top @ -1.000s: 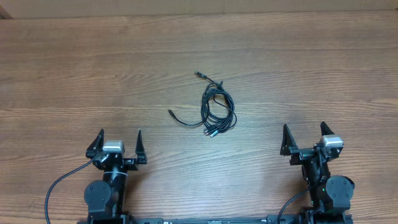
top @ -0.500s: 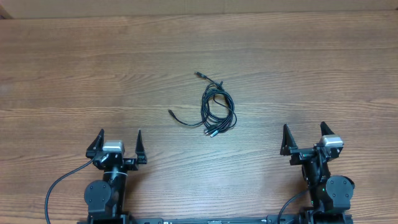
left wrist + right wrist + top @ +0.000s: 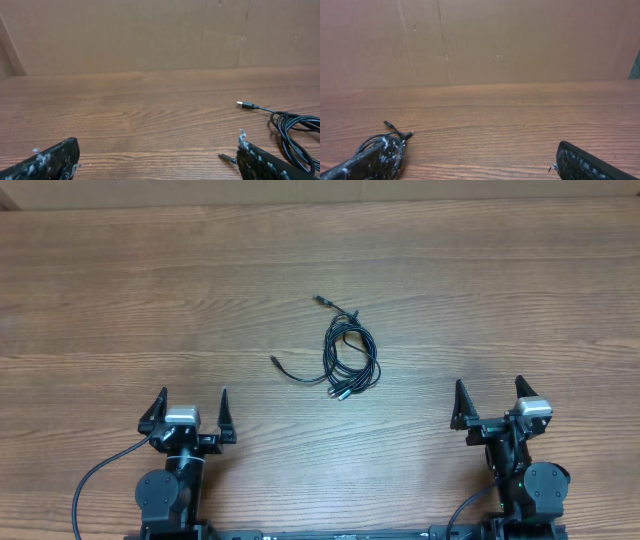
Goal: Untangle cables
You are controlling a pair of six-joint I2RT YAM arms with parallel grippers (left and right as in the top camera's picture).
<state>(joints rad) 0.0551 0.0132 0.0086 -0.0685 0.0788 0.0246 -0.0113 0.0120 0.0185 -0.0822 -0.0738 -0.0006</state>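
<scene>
The cables point(image 3: 348, 354) lie as a small tangle of thin black wires in the middle of the wooden table, with plug ends sticking out at the upper left, the left and the bottom. My left gripper point(image 3: 190, 405) is open and empty, well below and left of the tangle. My right gripper point(image 3: 489, 393) is open and empty, below and right of it. The left wrist view shows the coil point(image 3: 295, 130) at the far right with a silvery plug. The right wrist view shows the coil point(image 3: 380, 142) at the lower left, partly behind my left finger.
A brown cardboard wall point(image 3: 150, 35) stands along the table's far edge. Thicker black arm cables point(image 3: 100, 475) trail beside the left arm base at the front edge.
</scene>
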